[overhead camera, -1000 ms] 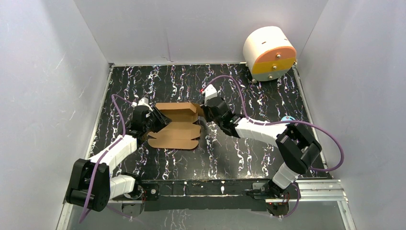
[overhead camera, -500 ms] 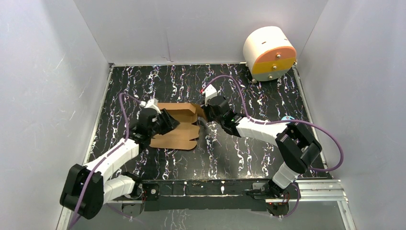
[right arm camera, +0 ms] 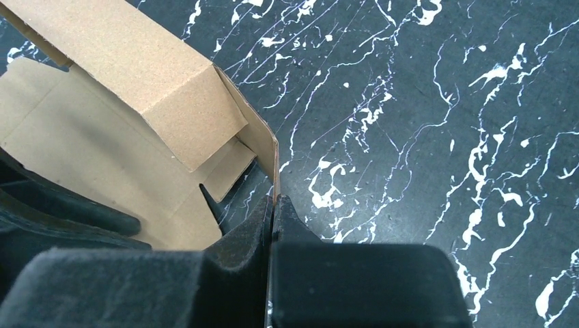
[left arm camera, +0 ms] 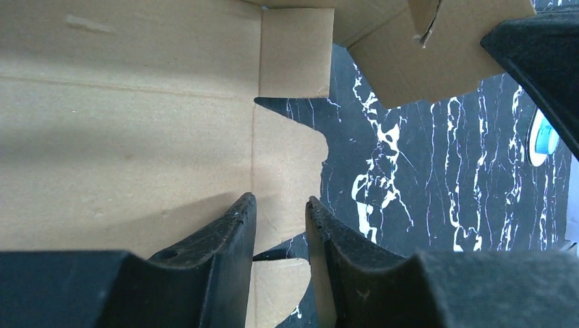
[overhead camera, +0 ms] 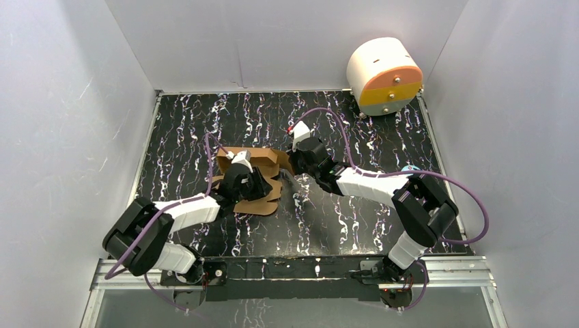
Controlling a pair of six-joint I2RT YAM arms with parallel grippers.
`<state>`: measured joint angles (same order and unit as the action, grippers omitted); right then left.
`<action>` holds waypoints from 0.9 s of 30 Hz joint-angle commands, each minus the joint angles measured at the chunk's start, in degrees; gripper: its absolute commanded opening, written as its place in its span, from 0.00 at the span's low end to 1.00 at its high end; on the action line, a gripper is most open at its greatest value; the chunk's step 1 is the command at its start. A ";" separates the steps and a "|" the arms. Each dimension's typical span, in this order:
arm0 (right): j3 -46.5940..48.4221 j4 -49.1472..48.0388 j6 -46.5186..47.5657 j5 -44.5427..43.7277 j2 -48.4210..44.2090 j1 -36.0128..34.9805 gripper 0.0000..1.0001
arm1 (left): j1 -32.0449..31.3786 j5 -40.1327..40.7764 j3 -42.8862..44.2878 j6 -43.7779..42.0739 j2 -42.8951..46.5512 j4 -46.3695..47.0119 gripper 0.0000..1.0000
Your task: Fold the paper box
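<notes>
We see the box (overhead camera: pixel 268 160) lying near the middle of the table (overhead camera: pixel 355 123), between the two arms. It is plain brown cardboard, only partly folded: the bottom panel lies flat, the far wall stands up, and one flap on the right side is raised.

The right gripper (overhead camera: pixel 289 173) is at the right end of the box. In the right wrist view its fingers (right arm camera: pixel 263 219) are pressed together on the thin edge of that raised flap (right arm camera: pixel 263 147), so it is grasping the box (right arm camera: pixel 82 150) there.

The left gripper (overhead camera: pixel 257 188) is over the near part of the box. In the left wrist view its fingers (left arm camera: pixel 229 232) stand a little apart, and the flat panel (left arm camera: pixel 136 123) shows behind the gap. Nothing is pinched between them, so this gripper is released.

A white cylinder (overhead camera: pixel 382 72) with an orange and yellow face stands at the far right corner, well apart from the box.
</notes>
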<state>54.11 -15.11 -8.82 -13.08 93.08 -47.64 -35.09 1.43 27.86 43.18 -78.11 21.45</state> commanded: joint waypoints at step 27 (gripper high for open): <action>-4.85 -5.97 -18.06 -3.95 -0.46 -0.80 0.00 | -4.90 0.35 3.43 6.62 -18.54 16.89 0.21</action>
<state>51.66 -16.82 -24.47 -14.17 93.17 -47.68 -39.27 2.13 31.16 48.97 -95.55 39.53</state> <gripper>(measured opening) 0.064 0.212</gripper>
